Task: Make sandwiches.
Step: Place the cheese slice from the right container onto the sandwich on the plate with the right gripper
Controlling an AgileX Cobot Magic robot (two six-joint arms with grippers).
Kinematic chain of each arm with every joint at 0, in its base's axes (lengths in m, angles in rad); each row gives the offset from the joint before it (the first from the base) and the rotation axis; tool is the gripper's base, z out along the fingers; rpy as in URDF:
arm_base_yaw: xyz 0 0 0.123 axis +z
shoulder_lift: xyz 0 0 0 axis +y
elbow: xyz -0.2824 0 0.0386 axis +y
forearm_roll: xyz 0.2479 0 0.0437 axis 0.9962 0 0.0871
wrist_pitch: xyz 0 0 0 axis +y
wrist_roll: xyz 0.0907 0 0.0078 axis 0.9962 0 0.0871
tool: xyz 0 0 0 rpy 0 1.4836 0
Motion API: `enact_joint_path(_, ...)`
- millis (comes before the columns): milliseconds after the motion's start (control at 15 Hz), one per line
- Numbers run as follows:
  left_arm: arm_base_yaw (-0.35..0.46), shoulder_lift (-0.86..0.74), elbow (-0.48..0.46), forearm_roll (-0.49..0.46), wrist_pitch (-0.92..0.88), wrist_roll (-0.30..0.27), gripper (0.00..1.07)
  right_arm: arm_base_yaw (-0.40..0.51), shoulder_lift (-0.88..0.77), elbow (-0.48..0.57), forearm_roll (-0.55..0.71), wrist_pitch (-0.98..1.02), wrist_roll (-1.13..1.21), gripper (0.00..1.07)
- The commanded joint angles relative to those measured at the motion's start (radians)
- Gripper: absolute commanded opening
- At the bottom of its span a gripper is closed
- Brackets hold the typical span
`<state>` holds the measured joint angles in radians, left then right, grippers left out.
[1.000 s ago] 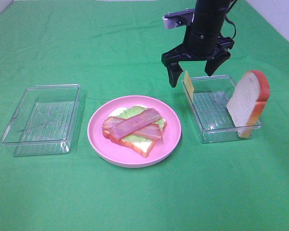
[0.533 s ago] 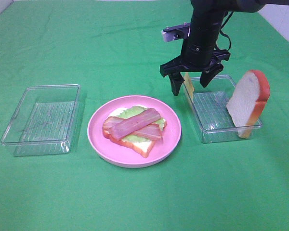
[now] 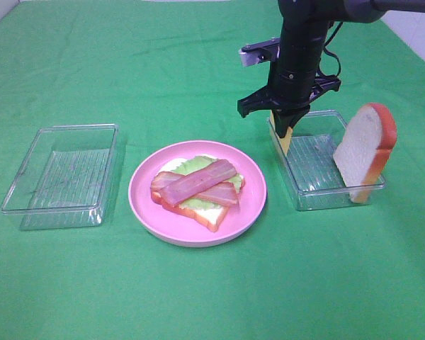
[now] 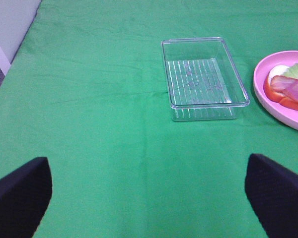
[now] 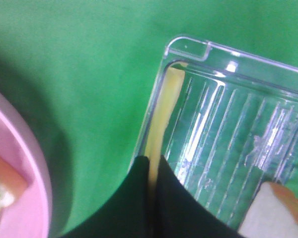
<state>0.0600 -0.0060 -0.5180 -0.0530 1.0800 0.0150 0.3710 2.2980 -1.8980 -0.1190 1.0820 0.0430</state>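
Bright even light, soft shadows, glare on clear tray (image 5: 228, 64), wrist close-up blurred

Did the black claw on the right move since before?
Yes. The right gripper has dropped toward the near-left wall of the right tray, and its jaws, spread wide before, are now pinched shut on the cheese slice.

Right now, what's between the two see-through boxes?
In the high view, the pink plate sits between the left tray and the right tray, holding bread, lettuce and bacon.
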Motion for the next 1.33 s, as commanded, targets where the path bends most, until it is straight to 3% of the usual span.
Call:
enact_joint_path(67,0.002,-0.014,0.001,-0.006,-0.003,0.000,1.01,0.001,-0.052,-0.004,-0.046,0.034,0.004,0.00)
enact_joint_path(267,0.002,-0.014,0.001,-0.006,-0.003,0.000,1.01,0.004,-0.184,-0.005,-0.031,0.067,0.004,0.00)
enact_joint_path(533,0.002,-0.014,0.001,-0.006,-0.003,0.000,1.01,0.017,-0.258,-0.005,0.152,0.116,-0.056,0.00)
enact_joint_path(667,0.002,-0.014,0.001,-0.006,-0.003,0.000,1.01,0.065,-0.254,-0.001,0.231,0.134,-0.095,0.00)
enact_joint_path(1067,0.002,-0.014,0.001,-0.006,-0.003,0.000,1.01,0.279,-0.152,-0.001,0.253,0.092,-0.119,0.00)
enact_joint_path(1333,0.002,-0.014,0.001,-0.006,-0.003,0.000,1.01,0.304,-0.093,-0.001,0.293,0.052,-0.124,0.00)
